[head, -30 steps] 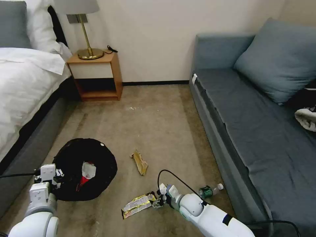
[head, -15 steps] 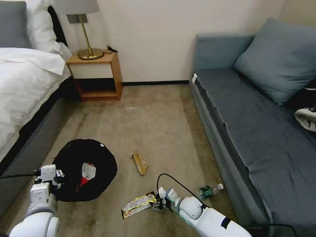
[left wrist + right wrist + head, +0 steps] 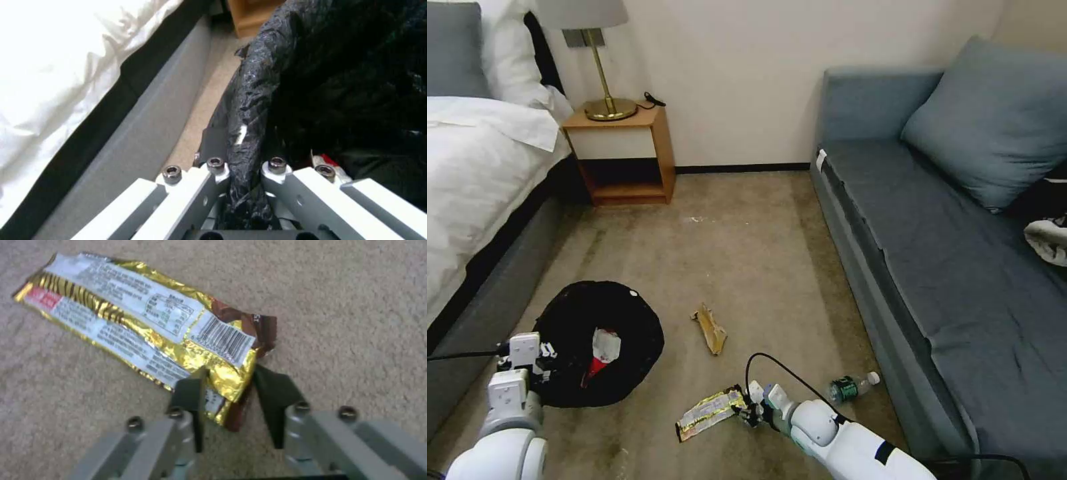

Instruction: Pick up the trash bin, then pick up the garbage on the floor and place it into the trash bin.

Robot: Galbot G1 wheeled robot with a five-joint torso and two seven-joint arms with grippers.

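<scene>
Gold foil wrapper [image 3: 146, 326] end between right end effector [image 3: 231, 403] pads, carpet [image 3: 747, 253] beyond.

A: Where does the trash bin [image 3: 599, 343] sit?
B: In the robot's left gripper, left of centre, just beside the bed [image 3: 474, 173]. One wrapper [image 3: 602, 350] lies in it.
A: And the other litter?
B: A crumpled wrapper [image 3: 710, 329] lies right of the bin. Nearer the robot lies the flat snack wrapper [image 3: 708, 413]; right of that, the bottle [image 3: 852, 386], close to the sofa [image 3: 954, 253].
A: Behind all this?
B: A nightstand [image 3: 620, 153] against the wall, between bed and sofa, with a lamp [image 3: 594, 60] on it.
</scene>
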